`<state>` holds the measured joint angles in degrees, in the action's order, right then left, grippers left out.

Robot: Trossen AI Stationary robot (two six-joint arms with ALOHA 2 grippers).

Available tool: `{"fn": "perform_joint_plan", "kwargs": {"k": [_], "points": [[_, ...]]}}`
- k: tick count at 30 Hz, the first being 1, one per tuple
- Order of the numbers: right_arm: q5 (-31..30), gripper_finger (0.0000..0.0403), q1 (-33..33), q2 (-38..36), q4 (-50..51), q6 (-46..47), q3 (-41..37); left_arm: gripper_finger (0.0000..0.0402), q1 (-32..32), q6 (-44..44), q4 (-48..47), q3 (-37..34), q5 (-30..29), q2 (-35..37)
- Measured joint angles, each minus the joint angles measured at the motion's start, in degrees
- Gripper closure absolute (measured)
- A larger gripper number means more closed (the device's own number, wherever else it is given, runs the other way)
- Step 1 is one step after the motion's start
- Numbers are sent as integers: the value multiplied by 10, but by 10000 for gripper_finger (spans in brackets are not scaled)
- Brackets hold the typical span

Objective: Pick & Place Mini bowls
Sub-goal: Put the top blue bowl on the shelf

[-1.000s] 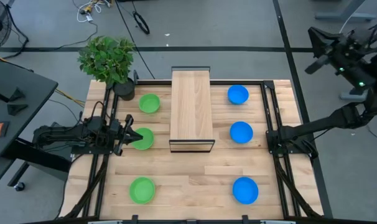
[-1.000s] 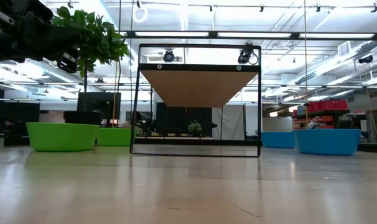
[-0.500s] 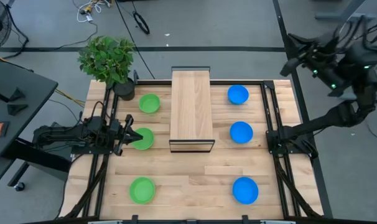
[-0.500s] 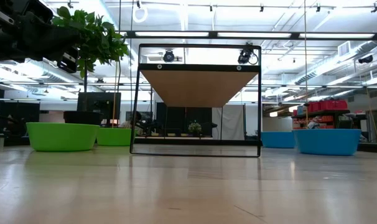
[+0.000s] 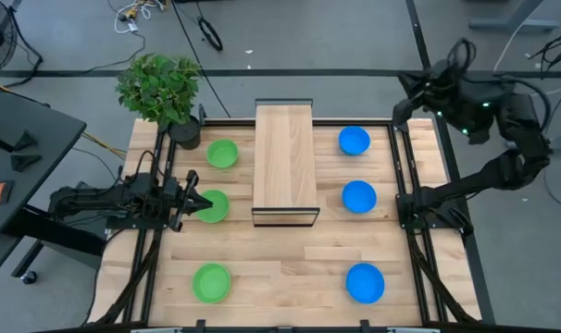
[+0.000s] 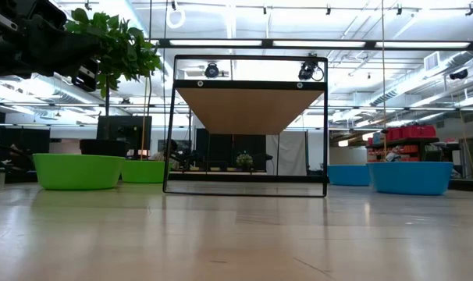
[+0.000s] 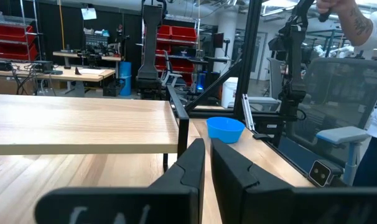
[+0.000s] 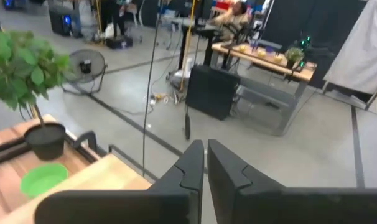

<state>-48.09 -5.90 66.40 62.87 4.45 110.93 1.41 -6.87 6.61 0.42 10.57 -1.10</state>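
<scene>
Reaching over far corner, right gripper (image 5: 398, 108) (jaws closed), raised

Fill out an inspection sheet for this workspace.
Surface: wooden table, wooden shelf stand at its middle.
Job's things: three green bowls left of the stand, three blue bowls right; none stacked.
Clutter: potted plant, far left corner.
Grippers: left gripper shut, raised near the middle green bowl; right gripper shut, raised by the far right corner.
Cables: on the floor.
Surroundings: person beyond the table.
</scene>
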Motion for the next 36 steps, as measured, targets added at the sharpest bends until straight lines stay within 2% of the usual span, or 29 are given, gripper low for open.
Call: {"fn": "perform_joint_plan", "kwargs": {"k": [4,20,36], "points": [[5,380,-18,12,13,2,0,371,0,0,0,0,0,0],[132,380,-56,68,25,9,0,371,0,0,0,0,0,0],[136,380,-69,75,99,10,0,371,0,0,0,0,0,0]]}}
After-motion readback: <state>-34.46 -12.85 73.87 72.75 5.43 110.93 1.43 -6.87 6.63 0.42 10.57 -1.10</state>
